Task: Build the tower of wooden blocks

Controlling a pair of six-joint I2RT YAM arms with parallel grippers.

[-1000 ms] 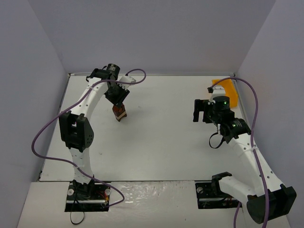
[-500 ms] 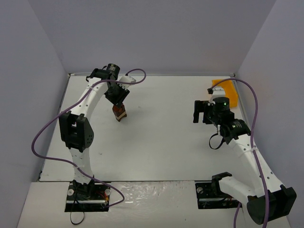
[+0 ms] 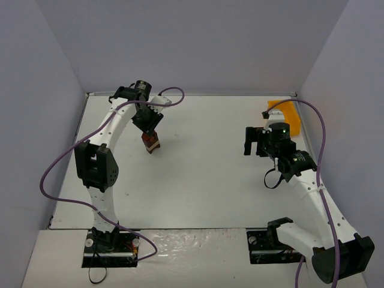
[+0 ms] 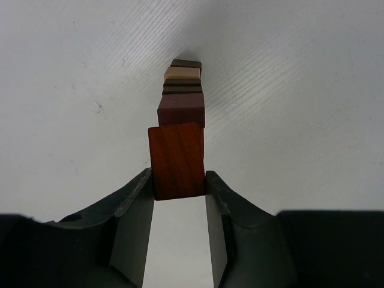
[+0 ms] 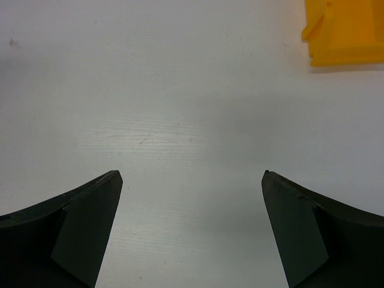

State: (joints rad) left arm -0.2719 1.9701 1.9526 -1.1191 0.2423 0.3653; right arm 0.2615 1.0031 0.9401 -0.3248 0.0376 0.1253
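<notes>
Placing step, apparently: left end effector (image 4: 178, 180) is gripping reddish block (image 4: 176, 157) at tower (image 4: 182, 96) top, upper centre; next likely needing squaring and gentle release. The right end effector (image 5: 192, 180) is standing open.

Here's the tower (image 4: 182, 90), a narrow upright stack on the white desk (image 4: 312, 84), over on the left half: dark piece at the bottom, pale tan above it, dark slats, then a maroon block (image 4: 181, 111). Topmost, a glossy reddish-brown block (image 4: 177, 161), pinched by its sides between the left jaws, a touch off-centre; whether it rests on the maroon one, can't tell
</notes>
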